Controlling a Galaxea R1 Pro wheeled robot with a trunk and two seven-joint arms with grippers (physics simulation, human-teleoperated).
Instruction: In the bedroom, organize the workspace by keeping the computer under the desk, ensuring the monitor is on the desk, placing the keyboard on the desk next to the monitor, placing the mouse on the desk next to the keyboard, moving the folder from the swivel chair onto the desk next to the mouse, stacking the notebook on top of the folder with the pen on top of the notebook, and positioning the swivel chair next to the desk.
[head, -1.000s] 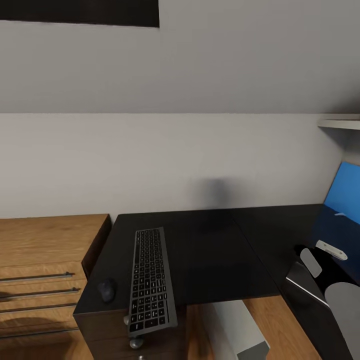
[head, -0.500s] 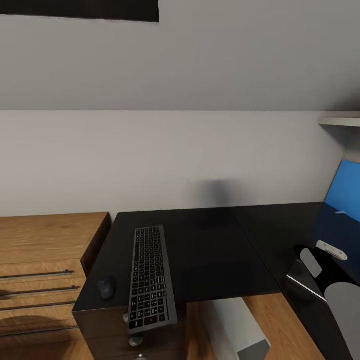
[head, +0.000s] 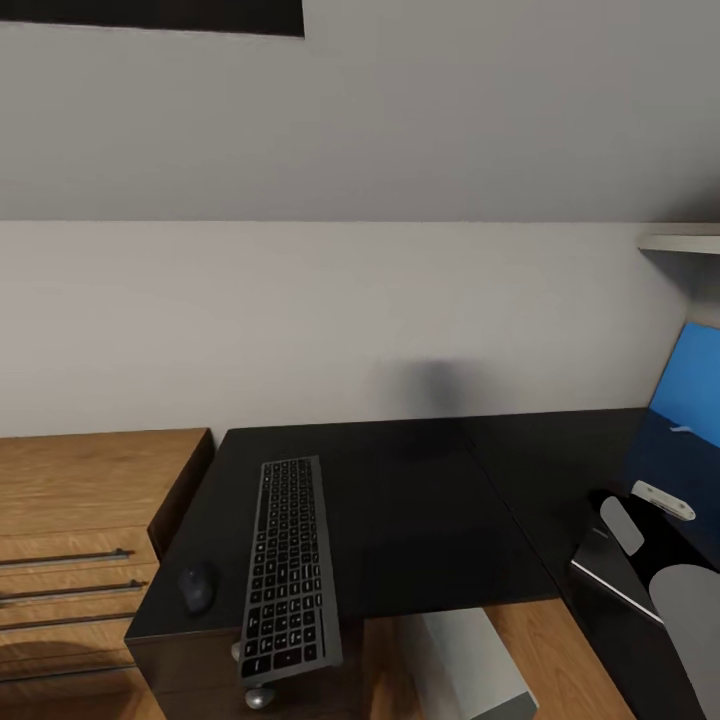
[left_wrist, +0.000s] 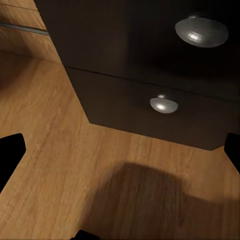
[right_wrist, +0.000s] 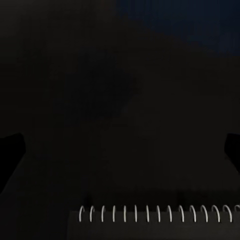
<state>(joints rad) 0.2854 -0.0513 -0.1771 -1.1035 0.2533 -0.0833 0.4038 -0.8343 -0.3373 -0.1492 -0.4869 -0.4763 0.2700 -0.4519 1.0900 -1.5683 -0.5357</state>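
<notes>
head view: the keyboard (head: 288, 567) lies lengthwise at 7 o'clock on the desk (head: 430, 500), its near end overhanging the front edge, the mouse (head: 196, 586) just beside it. the computer (head: 470, 660) stands below the desk top. the right arm (head: 660, 560) sits at 4 o'clock.

left wrist view: dark fingertips (left_wrist: 10, 155) stand spread, holding nothing, over wooden floor near the drawer knobs (left_wrist: 164, 104).

right wrist view: fingertips (right_wrist: 11, 150) spread wide above the black top, the notebook (right_wrist: 160, 220) with its wire spiral close below. i'd descend squarely and grip across its edge.
</notes>
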